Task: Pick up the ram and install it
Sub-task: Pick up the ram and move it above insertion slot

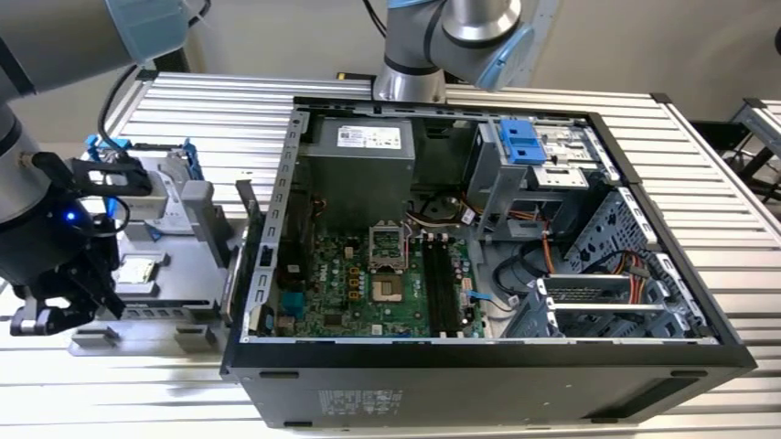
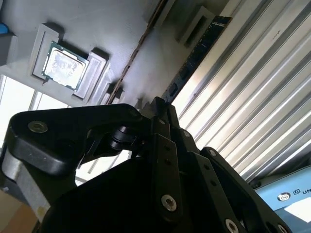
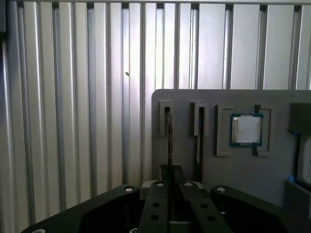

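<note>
Eyes on the grey metal power-supply box [image 1: 360,169] inside the open black computer case [image 1: 488,375]. It wears a white rectangular sticker [image 1: 369,137] with a small blue mark at one end, and the print on it is too small to tell. Down on the case's dark outer wall sits a block of pale fine print [image 1: 360,401], and that can't be made out either. In the second wrist view, the pale blue plastic arm cover [image 2: 269,201] shows a white round mark [image 2: 282,197], with the start of a line of dark capitals just beside it.
</note>
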### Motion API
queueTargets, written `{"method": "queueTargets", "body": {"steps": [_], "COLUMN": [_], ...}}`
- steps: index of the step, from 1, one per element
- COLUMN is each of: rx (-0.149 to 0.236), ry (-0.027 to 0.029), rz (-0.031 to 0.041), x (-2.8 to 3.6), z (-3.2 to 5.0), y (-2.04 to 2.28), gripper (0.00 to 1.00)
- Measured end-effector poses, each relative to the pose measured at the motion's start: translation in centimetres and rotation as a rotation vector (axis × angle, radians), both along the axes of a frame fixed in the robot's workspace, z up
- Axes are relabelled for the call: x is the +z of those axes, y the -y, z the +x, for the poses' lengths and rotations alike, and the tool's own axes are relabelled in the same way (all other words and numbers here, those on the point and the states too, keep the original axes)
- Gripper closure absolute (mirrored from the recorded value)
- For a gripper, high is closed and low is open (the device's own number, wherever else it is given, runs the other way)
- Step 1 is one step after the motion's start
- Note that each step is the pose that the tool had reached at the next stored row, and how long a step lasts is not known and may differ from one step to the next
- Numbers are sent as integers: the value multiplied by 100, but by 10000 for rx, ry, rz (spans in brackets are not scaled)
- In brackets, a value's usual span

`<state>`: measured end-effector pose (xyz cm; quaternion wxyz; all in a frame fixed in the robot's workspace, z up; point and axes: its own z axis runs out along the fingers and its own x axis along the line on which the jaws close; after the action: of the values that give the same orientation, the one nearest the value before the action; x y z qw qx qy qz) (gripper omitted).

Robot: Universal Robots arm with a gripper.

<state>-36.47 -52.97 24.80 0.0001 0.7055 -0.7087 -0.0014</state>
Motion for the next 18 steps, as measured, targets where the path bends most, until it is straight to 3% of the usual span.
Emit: {"method": "queueTargets", "body": {"steps": [13,18], "rx": [-9,-10], "ry": [0,1], "rz": [0,1], "x": [166,226], "z": [1,0], "y": [-4,-39], "gripper": [100,100]}}
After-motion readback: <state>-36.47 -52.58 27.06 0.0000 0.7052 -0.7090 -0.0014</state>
